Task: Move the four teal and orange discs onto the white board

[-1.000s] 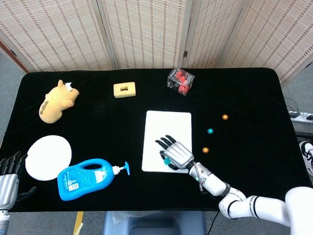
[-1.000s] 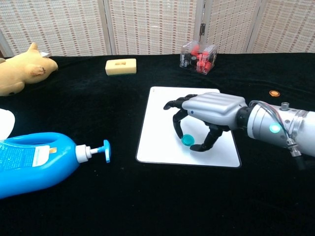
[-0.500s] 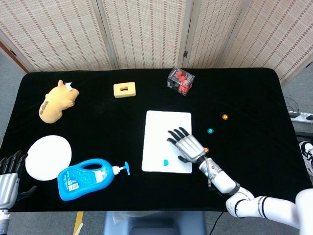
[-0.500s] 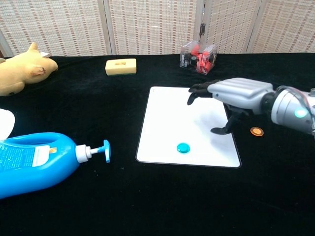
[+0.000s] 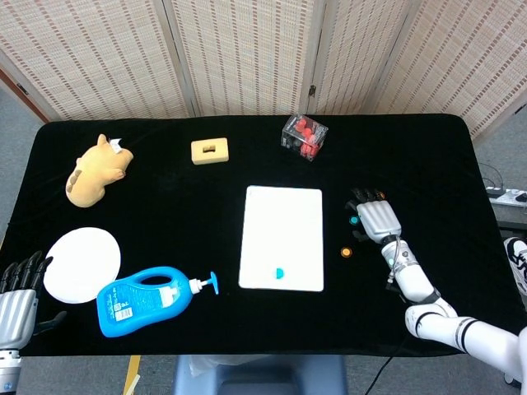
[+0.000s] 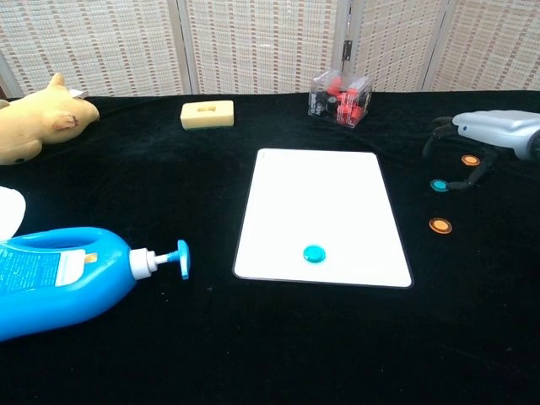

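Right robot hand [image 5: 376, 219]: hovers over the black desk [image 5: 181, 185] to the right of the white board [image 5: 282, 238], fingers spread and curved downward with nothing in them; in the chest view its fingertips [image 6: 432, 145] arch around the far orange disc and the loose teal disc, and I cannot tell whether they touch either one
Left robot hand [image 5: 16, 298]: at the near left corner of the desk, just beside the white plate, fingers apart and holding nothing
White board: lies flat at the middle of the desk, long side running away from the robot
Teal disc on board [image 6: 314, 253]: rests on the white board close to its near edge, a little left of the board's middle
Loose teal disc [image 6: 439, 185]: on the black cloth right of the board, under the right robot hand
Far orange disc [image 6: 470, 159]: on the cloth behind the loose teal disc, under the right robot hand in the chest view; hidden by that hand in the head view
Near orange disc [image 6: 440, 225]: on the cloth just right of the board, clear of the hand
Blue pump bottle [image 5: 149, 298]: lies on its side at the near left, nozzle pointing toward the board
White plate [image 5: 81, 264]: left of the bottle
Yellow plush toy [image 5: 95, 170]: far left
Yellow block [image 5: 210, 151]: far side, left of centre
Clear box of red pieces [image 5: 305, 137]: far side, behind the board
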Tool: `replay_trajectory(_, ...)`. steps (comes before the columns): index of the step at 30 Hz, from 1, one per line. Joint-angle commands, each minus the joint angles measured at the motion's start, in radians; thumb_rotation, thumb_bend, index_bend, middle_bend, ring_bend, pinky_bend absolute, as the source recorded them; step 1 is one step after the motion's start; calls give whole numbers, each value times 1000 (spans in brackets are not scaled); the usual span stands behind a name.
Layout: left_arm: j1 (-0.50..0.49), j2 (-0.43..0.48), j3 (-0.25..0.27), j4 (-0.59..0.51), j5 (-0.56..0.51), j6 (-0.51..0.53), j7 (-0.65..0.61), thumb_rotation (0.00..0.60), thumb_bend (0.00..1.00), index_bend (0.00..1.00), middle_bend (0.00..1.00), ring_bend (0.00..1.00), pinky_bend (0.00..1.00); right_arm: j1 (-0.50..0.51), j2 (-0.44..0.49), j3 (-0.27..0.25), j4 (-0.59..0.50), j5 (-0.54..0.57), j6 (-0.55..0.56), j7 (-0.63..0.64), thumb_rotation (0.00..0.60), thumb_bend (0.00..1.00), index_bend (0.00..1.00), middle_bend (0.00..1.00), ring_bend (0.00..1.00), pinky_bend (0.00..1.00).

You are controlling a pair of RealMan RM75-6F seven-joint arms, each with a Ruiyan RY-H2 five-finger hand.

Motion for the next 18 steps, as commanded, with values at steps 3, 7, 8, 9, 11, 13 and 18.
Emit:
replay_trajectory(3, 1, 3, 0, -5, -2, 1, 3, 600, 165, 119, 50, 84, 0, 36, -58, 16, 103, 74, -61, -17, 600, 362, 348, 79, 13, 0)
replay_trajectory(7, 3, 2, 2, -4, -9, -3, 3, 600, 165, 119, 50, 85, 0, 54, -86, 17, 156, 100, -86, -26, 600, 362, 373, 84, 14, 0)
replay_trajectory(8, 3, 2, 2, -3, -10, -3, 3, 600, 165, 119, 50, 85, 0, 57, -93, 18, 169, 105, -90, -28, 600, 362, 381, 86, 14, 0)
replay_trajectory(9, 4, 2, 3, -3, -10, -3, 2, 600, 165, 119, 50, 85, 0, 59, -98, 18, 178, 110, -93, -29, 600, 362, 385, 87, 15, 0)
replay_trajectory(11, 4, 2, 3, -2, -11, -3, 1, 600, 165, 119, 51, 85, 0, 63, -107, 18, 197, 122, -101, -31, 600, 362, 394, 90, 18, 0)
replay_trajectory(13, 5, 3, 3, -1, -12, -2, -2, 600, 165, 119, 50, 85, 0, 66, -114, 17, 210, 128, -108, -32, 600, 362, 403, 92, 19, 0)
replay_trajectory(18, 4, 3, 3, 1, -12, -5, -4, 600, 165, 119, 50, 85, 0, 69, -128, 14, 231, 133, -112, -32, 600, 362, 427, 101, 20, 0)
